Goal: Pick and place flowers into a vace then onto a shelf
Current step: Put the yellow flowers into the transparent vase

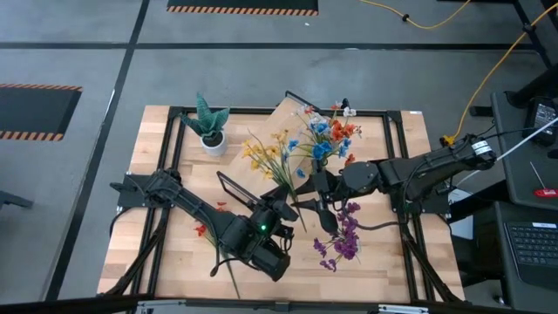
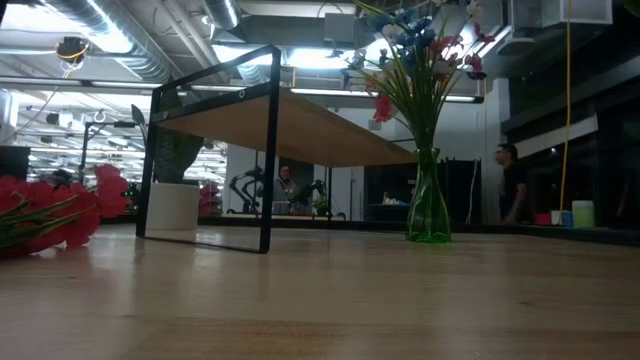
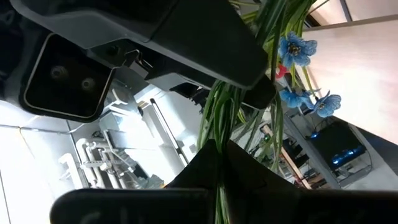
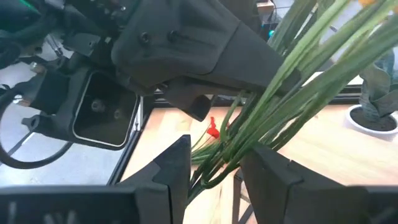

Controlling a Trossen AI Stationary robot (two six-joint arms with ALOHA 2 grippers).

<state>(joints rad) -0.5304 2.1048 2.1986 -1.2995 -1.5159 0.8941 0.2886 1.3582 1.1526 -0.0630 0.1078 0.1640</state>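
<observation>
While the vace (image 1: 321, 153) stands upright on the table (image 1: 139, 253) with a bunch of blue, orange and red flowers (image 1: 330, 131) in it, both arms meet just beside it, on the side toward the table's front edge. The left gripper (image 1: 293, 208) is closed tight on the thin green stems of the yellow flowers (image 1: 264, 157). In the left wrist view those stems (image 3: 217, 124) run down into the notch where its fingers meet. The right gripper (image 1: 316, 185) sits nearer the vace, almost against it, and is partly open around the same bunch. In the right wrist view the stems (image 4: 249, 124) fill the gap between its two fingers, which stand partly apart around them. The yellow blossoms fan out level with the vace on its left-arm side.

The purple flowers (image 1: 344, 240) lie flat on the table, farther from the vace than the two grippers and toward the front edge. The red flowers (image 1: 202, 229) lie well apart from the vace under the left arm, and they show at the near edge of the low view (image 2: 50, 210).

In the low view the shelf (image 2: 310, 125) stands on its black frame beside the vace (image 2: 428, 210), its board higher than the vace's mouth. A white plant pot (image 1: 212, 139) stands well apart from the vace, beyond the yellow blossoms.
</observation>
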